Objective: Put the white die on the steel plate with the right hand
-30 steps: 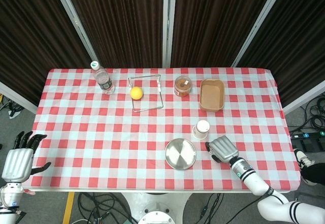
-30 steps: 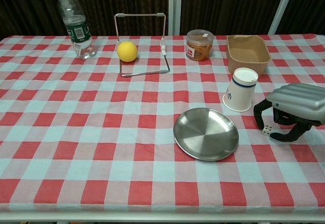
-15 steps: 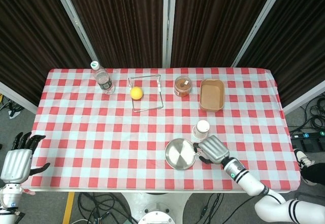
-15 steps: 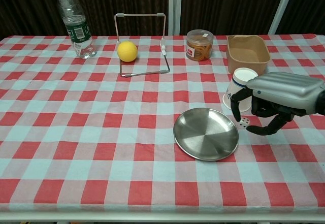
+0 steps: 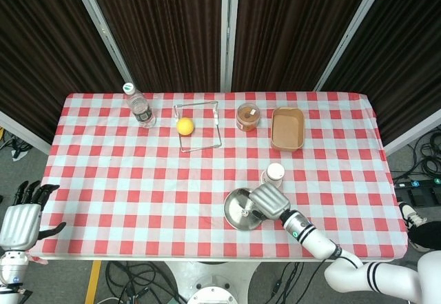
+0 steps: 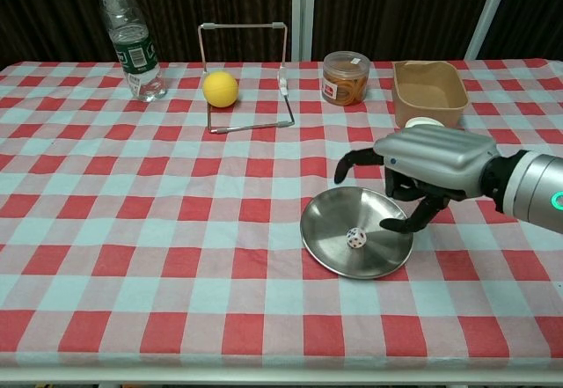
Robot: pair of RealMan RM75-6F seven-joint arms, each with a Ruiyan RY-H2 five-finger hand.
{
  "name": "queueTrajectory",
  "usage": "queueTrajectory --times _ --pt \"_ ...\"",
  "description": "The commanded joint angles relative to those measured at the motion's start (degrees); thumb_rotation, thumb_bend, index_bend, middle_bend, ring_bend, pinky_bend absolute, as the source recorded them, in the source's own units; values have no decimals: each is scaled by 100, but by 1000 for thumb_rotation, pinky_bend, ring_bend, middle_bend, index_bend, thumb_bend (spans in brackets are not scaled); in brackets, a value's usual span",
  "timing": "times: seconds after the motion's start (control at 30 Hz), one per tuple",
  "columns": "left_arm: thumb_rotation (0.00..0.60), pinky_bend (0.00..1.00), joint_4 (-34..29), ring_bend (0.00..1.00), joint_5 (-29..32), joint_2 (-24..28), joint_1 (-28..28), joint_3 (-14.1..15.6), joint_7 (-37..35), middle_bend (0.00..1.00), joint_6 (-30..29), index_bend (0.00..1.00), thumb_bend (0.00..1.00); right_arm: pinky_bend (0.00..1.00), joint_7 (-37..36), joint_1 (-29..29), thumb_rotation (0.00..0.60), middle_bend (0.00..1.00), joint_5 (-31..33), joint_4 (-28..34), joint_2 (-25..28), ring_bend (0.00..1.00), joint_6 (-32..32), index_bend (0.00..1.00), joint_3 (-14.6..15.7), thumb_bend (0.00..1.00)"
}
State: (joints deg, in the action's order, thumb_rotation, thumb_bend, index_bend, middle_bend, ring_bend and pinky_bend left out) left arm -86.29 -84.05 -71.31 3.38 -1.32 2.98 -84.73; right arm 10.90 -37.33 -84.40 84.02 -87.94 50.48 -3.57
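The white die (image 6: 354,238) lies inside the steel plate (image 6: 327,245), near its middle, with nothing touching it. My right hand (image 6: 422,166) hovers just above the plate's right half, fingers spread apart and empty. In the head view the same right hand (image 5: 267,201) covers the right part of the steel plate (image 5: 236,211), and the die is hidden there. My left hand (image 5: 19,219) hangs off the table's left edge, fingers apart, holding nothing.
A white paper cup (image 6: 420,125) stands right behind my right hand. Further back are a tan tray (image 6: 429,89), a snack jar (image 6: 344,77), a wire stand (image 6: 246,76) with a yellow ball (image 6: 220,89), and a water bottle (image 6: 129,40).
My right hand carried the die leftward from the cloth to over the plate and let go. The die now rests in the plate. The left hand barely shifted.
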Motion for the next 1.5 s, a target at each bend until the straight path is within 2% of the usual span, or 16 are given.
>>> queueTrajectory --times 0.03,0.1,0.17,0.23,0.27,0.3,0.33,0.4,0.53,0.7,0.97,1.1,1.33,1.5 --pt "600 3 -15 88 -14 7 9 -6 9 198 -1 204 16 1000 -352 176 600 981 -135 339 361 893 507 151 -114 95" --pt "600 3 -28 88 -41 14 14 -4 10 198 -10 204 16 1000 -615 315 600 918 -254 379 489 837 948 148 -200 84" --pt "600 3 -32 88 -51 15 10 1 14 198 -17 204 16 935 -884 419 600 758 -304 322 569 696 1262 171 -279 78" --pt "600 3 -39 88 -38 18 9 3 12 198 -2 204 16 738 -1205 489 600 591 -173 244 668 507 1361 200 -364 73" --pt "600 3 -40 88 -34 18 10 3 12 198 4 204 17 531 -1291 497 600 462 -59 218 723 342 1306 212 -396 69" --pt "600 3 -43 88 -35 17 14 2 14 198 10 205 17 371 -1347 485 600 364 122 189 799 211 1166 214 -433 66" --pt "600 3 -48 88 -39 16 17 1 15 198 12 204 17 258 -1376 469 600 286 245 154 839 116 1055 216 -454 64" --pt "600 3 -56 88 -54 14 18 7 23 198 10 204 17 149 -1389 426 600 208 515 36 877 28 795 215 -480 63" --pt "600 3 -73 88 -30 17 18 13 44 198 41 204 16 54 -1346 346 600 157 875 -246 781 0 411 188 -473 63" --pt "600 3 -101 88 -11 31 27 12 83 198 71 204 17 51 -1376 244 600 156 1098 -601 558 0 56 183 -431 77" --pt "600 3 -138 88 4 43 48 -1 132 198 99 205 16 51 -1644 150 600 187 1069 -837 298 0 -81 192 -441 105" --pt "600 3 -135 88 20 46 54 11 130 198 140 205 17 51 -1669 125 600 227 1158 -962 178 0 -82 301 -505 182" --pt "600 3 -114 88 40 28 45 12 108 198 145 204 17 52 -1537 -14 600 247 1300 -1081 46 4 -298 372 -539 226" --pt "600 3 -99 88 63 34 11 18 77 198 116 205 17 53 -2084 90 600 305 892 -677 209 46 29 490 -543 297"
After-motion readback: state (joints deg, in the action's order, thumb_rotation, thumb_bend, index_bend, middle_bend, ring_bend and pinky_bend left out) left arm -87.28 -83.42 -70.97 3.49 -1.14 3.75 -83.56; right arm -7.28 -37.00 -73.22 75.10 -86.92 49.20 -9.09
